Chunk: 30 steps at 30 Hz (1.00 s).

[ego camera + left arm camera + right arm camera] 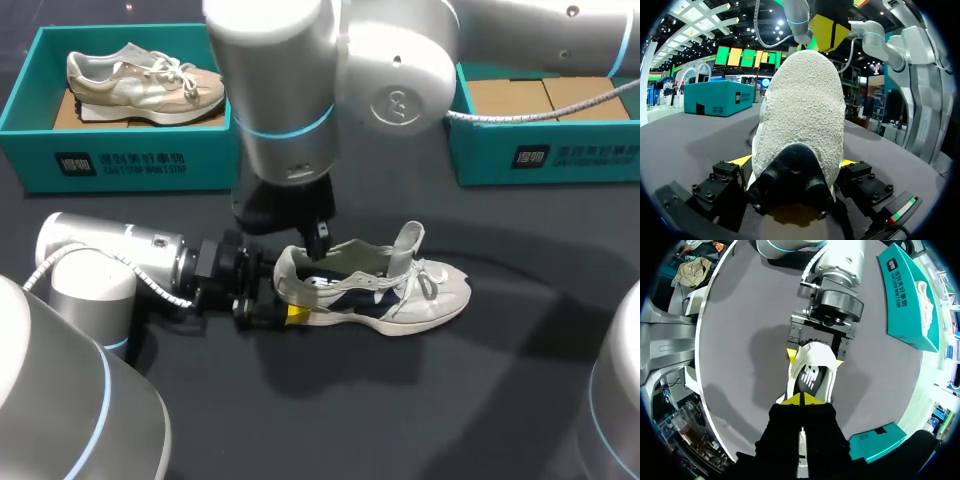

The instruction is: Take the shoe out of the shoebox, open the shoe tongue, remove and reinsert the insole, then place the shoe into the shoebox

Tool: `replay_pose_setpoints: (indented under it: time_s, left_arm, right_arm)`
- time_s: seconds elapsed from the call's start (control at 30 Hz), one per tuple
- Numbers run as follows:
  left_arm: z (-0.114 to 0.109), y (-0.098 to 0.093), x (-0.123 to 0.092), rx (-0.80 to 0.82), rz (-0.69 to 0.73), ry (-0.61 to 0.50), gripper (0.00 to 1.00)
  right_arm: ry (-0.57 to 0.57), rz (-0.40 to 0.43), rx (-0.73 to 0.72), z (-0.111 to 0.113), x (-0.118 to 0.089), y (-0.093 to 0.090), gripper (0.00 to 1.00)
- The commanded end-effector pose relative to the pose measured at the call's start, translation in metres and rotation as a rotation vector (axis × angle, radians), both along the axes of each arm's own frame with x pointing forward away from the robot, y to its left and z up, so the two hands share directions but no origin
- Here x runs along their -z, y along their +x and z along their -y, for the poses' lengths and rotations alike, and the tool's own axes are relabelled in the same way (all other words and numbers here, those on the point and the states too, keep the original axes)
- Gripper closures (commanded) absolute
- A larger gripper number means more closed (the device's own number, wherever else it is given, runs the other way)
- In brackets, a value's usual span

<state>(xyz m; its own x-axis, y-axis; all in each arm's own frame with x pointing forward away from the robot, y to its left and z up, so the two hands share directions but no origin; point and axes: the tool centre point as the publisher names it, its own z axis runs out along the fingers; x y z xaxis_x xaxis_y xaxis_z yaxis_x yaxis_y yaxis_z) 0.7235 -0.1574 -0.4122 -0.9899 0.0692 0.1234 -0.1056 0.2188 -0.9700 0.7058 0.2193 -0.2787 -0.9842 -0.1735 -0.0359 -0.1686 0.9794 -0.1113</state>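
- Key relation: white-and-navy mesh-and-suede running shoe [385,290] sits on its sole on the dark table. Its long axis runs straight out from the left claw [272,303], heel at the claw, toe pointing away.
- Left claw: clamped on the heel from both sides, yellow tips against either flank. In the left wrist view the nubbly cream heel panel [802,110] fills the gap btwn the fingers.
- Right claw [318,243]: hangs vertical over the shoe's opening, just ahead of the left claw. Tips are together, a yellow wedge at the rear of the opening. Can't tell if they pinch anything.
- Dark foam insole [810,380] w/ pale print lies flat inside the shoe, right under and just ahead of the right claw's tips.
- White padded tongue [408,245] stands upright beyond the right claw, toward the toe, so the opening is wide. Laces are loose, soft and floppy.
- Judgement: step in hand is pressing the insole down into the shoe. Right arm is nearer for it, and the push should go down into the shoe while the left claw braces the heel.
- Handling, prob.: insole is thin and bendy and may fold. The upper is soft; the sole is firmer rubber.
- Open teal card shoebox [545,150], brown card floor, lies beyond the right claw, well apart from the shoe.
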Motion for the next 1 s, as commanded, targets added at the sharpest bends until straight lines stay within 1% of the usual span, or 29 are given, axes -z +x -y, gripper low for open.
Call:
replay_pose_setpoints:
  time_s: [0.03,0.07,0.43,0.53,0.6,0.67,1.0]
  left_arm:
    - [0.0,-0.001,0.002,-0.001,0.0,0.0,1.0]
    - [0.0,-0.001,0.002,-0.001,0.0,0.0,1.0]
    - [0.0,-0.001,0.002,-0.001,0.0,0.0,1.0]
    - [0.0,-0.001,0.002,-0.001,0.0,0.0,1.0]
    - [0.0,-0.001,0.002,-0.001,0.0,0.0,1.0]
    - [0.0,-0.001,0.002,-0.001,0.0,0.0,1.0]
    - [0.0,-0.001,0.002,-0.001,0.0,0.0,1.0]
  right_arm:
    - [-0.007,-0.008,-0.012,-0.001,0.029,0.0,1.0]
    - [-0.014,-0.015,-0.003,0.002,0.031,0.0,1.0]
    - [-0.014,-0.015,-0.003,0.002,0.031,0.0,1.0]
    - [-0.007,-0.022,-0.03,0.008,0.048,0.01,1.0]
    - [0.033,0.005,-0.065,0.012,0.058,0.014,1.0]
    - [0.027,0.009,-0.05,0.019,0.067,0.016,1.0]
    - [0.027,0.009,-0.05,0.019,0.067,0.016,1.0]
